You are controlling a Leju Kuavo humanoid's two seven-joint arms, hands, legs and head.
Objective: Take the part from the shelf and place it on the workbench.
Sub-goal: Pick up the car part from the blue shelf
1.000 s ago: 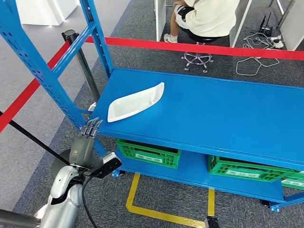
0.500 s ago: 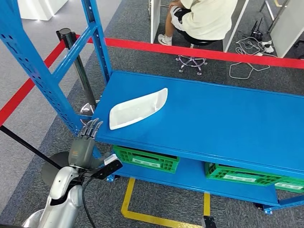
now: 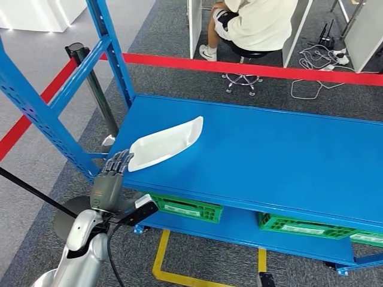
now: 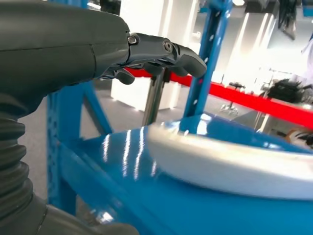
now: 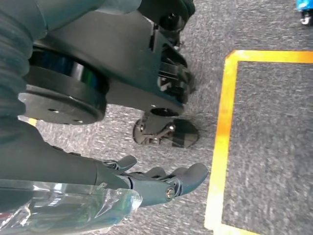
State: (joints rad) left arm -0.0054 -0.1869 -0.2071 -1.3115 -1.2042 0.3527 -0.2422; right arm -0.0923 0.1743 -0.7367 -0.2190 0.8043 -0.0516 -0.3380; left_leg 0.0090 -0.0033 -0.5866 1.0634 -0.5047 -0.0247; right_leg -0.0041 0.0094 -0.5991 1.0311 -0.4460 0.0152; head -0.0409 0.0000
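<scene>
The part (image 3: 164,143) is a long, shallow white shell lying on the blue shelf board (image 3: 271,155), near its front left corner. My left hand (image 3: 111,179) is at the shelf's front edge with its fingers (image 3: 119,160) stretched out flat, tips just short of the part's near end. In the left wrist view those fingers (image 4: 166,49) hover over the white part (image 4: 236,166) and hold nothing. My right hand (image 5: 147,183) hangs over the carpet with its fingers straight and nothing in them.
A blue upright (image 3: 111,48) and a slanted brace frame the shelf's left end. Green crates (image 3: 187,209) sit on the lower board. Red barrier tape (image 3: 253,69) on a post (image 3: 90,84) runs behind, where a person (image 3: 257,24) sits. A yellow line (image 3: 160,257) marks the floor.
The whole view has shifted a little, so the camera moved. My left hand's fingertips now lie closer to the part's near end than before.
</scene>
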